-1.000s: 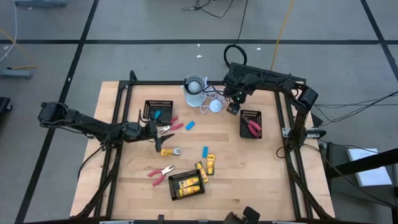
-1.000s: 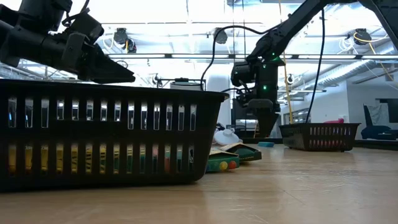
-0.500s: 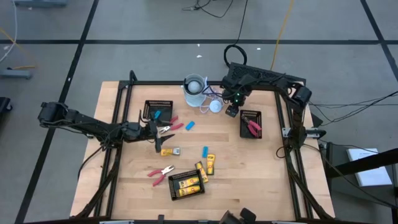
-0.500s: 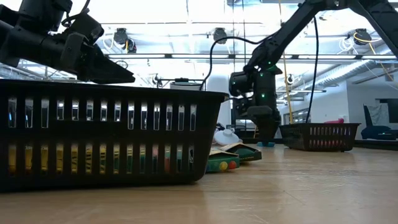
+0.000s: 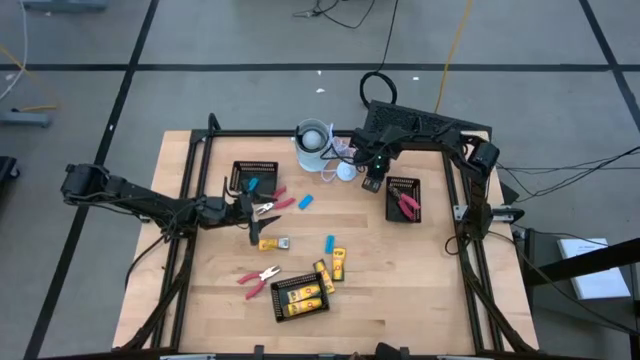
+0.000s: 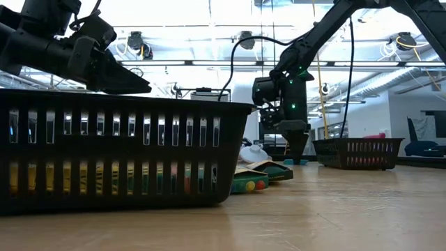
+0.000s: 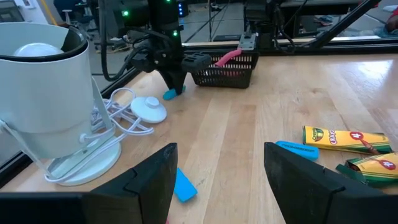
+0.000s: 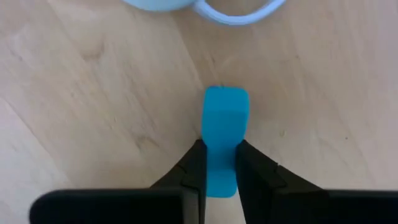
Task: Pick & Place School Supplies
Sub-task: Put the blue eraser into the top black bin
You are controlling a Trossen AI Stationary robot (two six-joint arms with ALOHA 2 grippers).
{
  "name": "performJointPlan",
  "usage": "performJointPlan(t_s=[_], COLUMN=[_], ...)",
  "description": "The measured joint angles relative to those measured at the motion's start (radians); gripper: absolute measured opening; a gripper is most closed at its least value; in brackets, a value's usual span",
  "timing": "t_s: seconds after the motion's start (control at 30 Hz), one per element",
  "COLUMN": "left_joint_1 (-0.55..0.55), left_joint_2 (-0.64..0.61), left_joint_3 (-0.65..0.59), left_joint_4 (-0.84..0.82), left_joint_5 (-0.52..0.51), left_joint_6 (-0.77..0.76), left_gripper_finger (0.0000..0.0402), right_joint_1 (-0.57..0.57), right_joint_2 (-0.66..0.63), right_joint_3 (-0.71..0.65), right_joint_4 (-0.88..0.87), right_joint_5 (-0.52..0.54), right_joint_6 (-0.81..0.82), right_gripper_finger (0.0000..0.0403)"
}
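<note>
My right gripper (image 8: 219, 157) stands at the table's far side beside the white corded disc (image 5: 346, 170). It is shut on a light-blue stick (image 8: 222, 127) that lies on the wood. My left gripper (image 5: 250, 208) hovers open just near of the far-left black mesh tray (image 5: 254, 178), over a red-handled tool (image 5: 270, 206), with nothing between its fingers (image 7: 155, 180). More supplies lie loose mid-table: blue sticks (image 5: 305, 202) (image 5: 329, 243), yellow-and-black pieces (image 5: 340, 263), and a red-handled tool (image 5: 258, 277). My right gripper pinches the light-blue stick's two long sides (image 8: 219, 163) between its two fingers, toward one end of it. The fingers come from above, pointing down, and lie across the stick. The stick lies flat on the table, and its other end (image 8: 225, 99) sticks out past the fingertips.
A white cup (image 5: 313, 145) and its cord stand at the far edge, close to my right gripper. A black mesh tray (image 5: 404, 198) at the right holds a red-handled tool. Another tray (image 5: 300, 296) near the front holds yellow pieces. A black frame rims the table.
My right gripper has come down and a little toward the table's near side, onto the light-blue stick beside the white disc, and has shut on it. The stick still lies on the table.
</note>
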Motion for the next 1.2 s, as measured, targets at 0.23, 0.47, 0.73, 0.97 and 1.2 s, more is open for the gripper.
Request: performJointPlan(t_s=[0.23, 0.47, 0.73, 0.97, 1.2], left_joint_1=[0.0, 0.0, 0.0, 0.0, 0.0], left_joint_2=[0.0, 0.0, 0.0, 0.0, 0.0], left_joint_3=[0.0, 0.0, 0.0, 0.0, 0.0], left_joint_4=[0.0, 0.0, 0.001, 0.001, -0.006], left_joint_5=[0.0, 0.0, -0.001, -0.001, -0.004], left_joint_6=[-0.002, -0.002, 0.002, 0.008, 0.017], left_gripper_finger=[0.0243, 0.0243, 0.0243, 0.0243, 0.0243], right_joint_1=[0.076, 0.164, 0.243, 0.304, 0.396], right_joint_2=[0.002, 0.003, 0.003, 0.004, 0.011], right_joint_3=[-0.001, -0.001, -0.001, 0.023, 0.114], right_joint_4=[0.005, 0.019, 0.038, 0.071, 0.178], right_joint_5=[0.036, 0.07, 0.048, 0.015, -0.193], right_joint_6=[-0.026, -0.041, -0.125, -0.161, -0.172], right_gripper_finger=[0.0046, 0.0046, 0.0046, 0.0046, 0.0046])
